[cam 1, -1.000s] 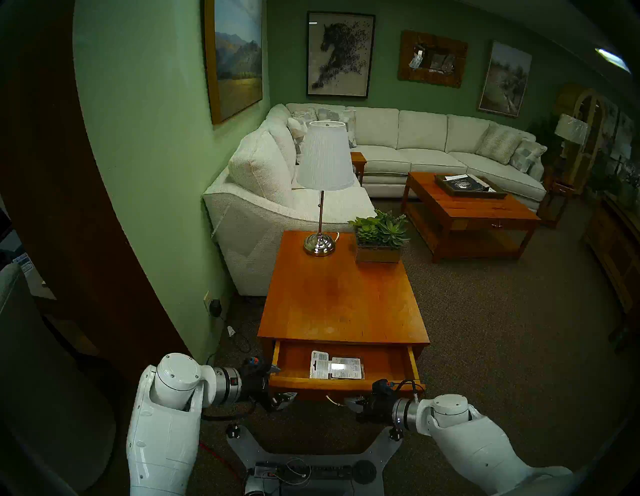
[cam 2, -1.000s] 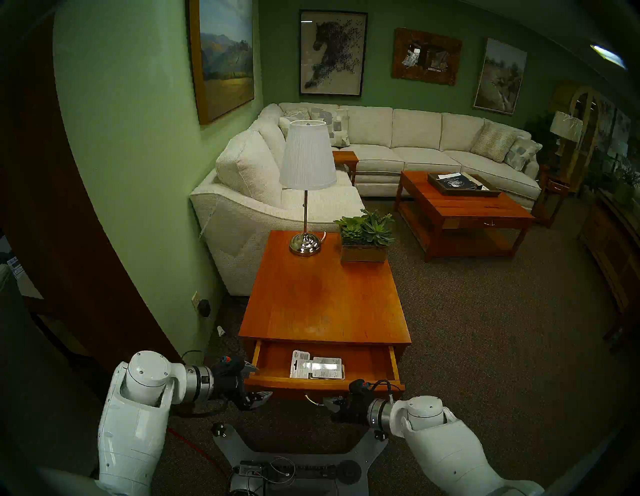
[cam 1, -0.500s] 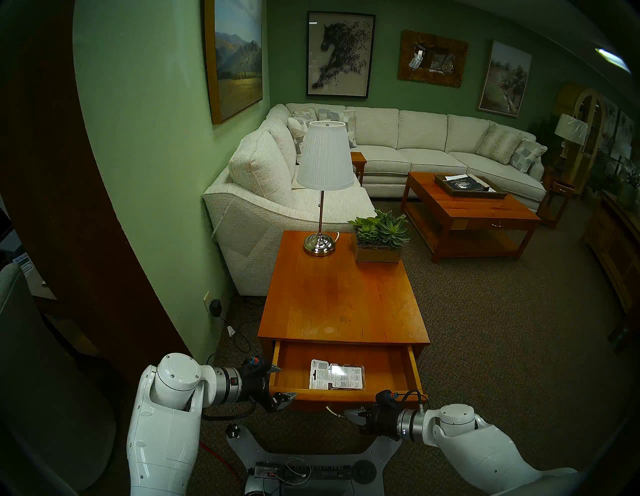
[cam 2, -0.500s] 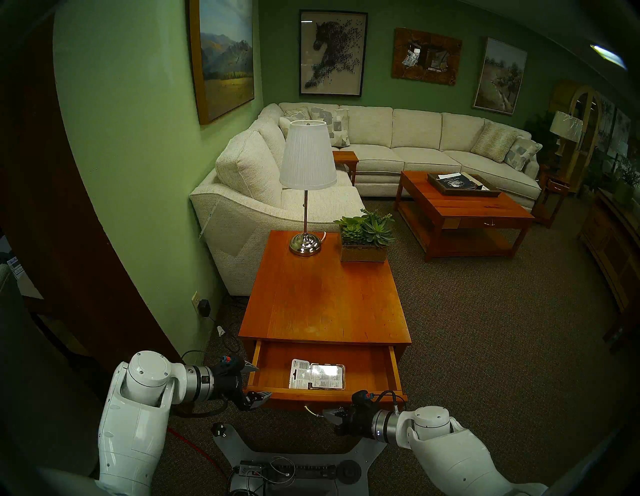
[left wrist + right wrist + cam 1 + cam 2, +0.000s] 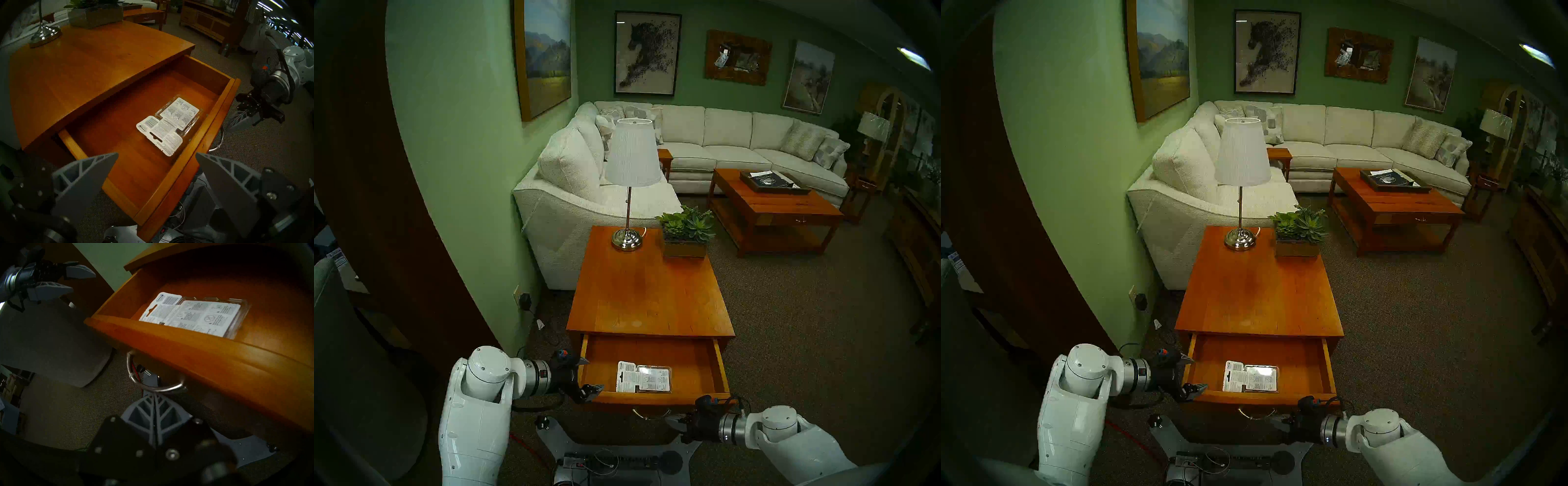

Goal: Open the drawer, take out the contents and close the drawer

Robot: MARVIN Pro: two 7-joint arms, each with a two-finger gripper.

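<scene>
The drawer [image 5: 655, 397] stands pulled out; the blister pack [image 5: 643, 376] lies inside. Right gripper [image 5: 155, 395] fingers pinch shut at the handle [image 5: 153, 387], left gripper [image 5: 156, 156] spread empty. Removal and closing remain.

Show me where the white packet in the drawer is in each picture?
Head left: blister pack, low centre, by the drawer's front wall.
Head right: low centre.
Left wrist: middle, slightly right.
Right wrist: upper middle, behind the front wall.
Shared landmark: the curved metal handle below it.
</scene>
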